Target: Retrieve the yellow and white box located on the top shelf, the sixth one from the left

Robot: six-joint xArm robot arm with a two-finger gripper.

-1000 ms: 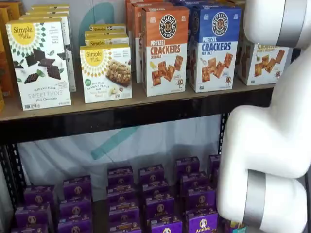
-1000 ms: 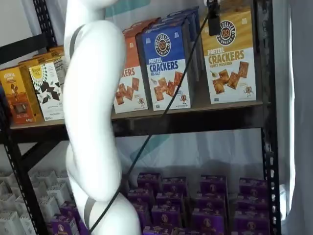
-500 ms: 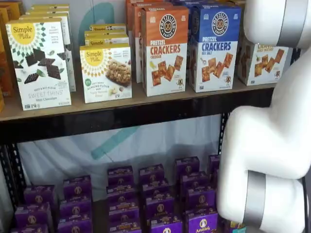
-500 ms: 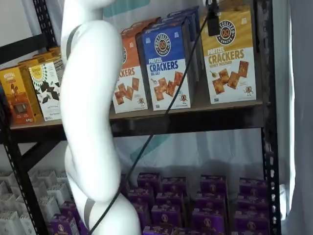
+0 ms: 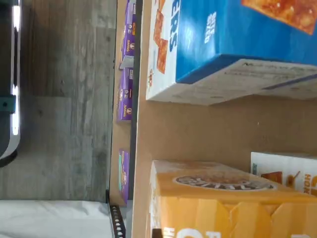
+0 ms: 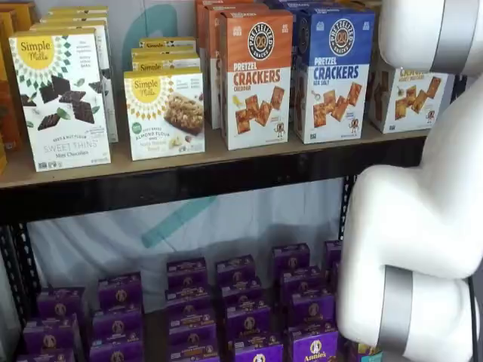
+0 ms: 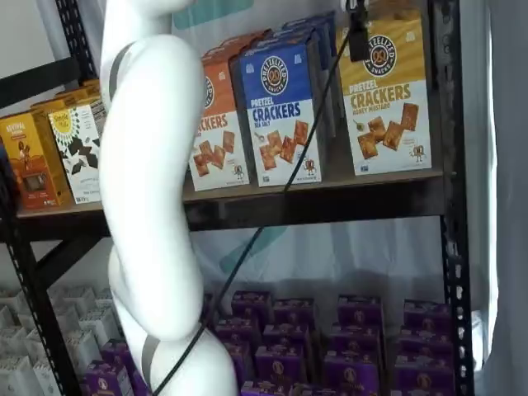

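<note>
While the blue-topped box [image 7: 280,111] stands close, the arm [image 6: 423,226] hides only part of the yellow and white box [image 7: 388,103] in one shelf view.

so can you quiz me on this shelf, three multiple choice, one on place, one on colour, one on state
1. From the front, the yellow box stands where relative to the blue box?
A. to its left
B. to its right
C. on top of it

2. What colour are the lower boxes?
A. purple
B. green
C. red

3. The yellow box is:
A. lying flat
B. upright on the top shelf
C. hanging clear above the board

Key: 1 B, it is the rightmost box in a shelf view; 2 A, all show purple fronts; 3 B, its base meets the board.
</note>
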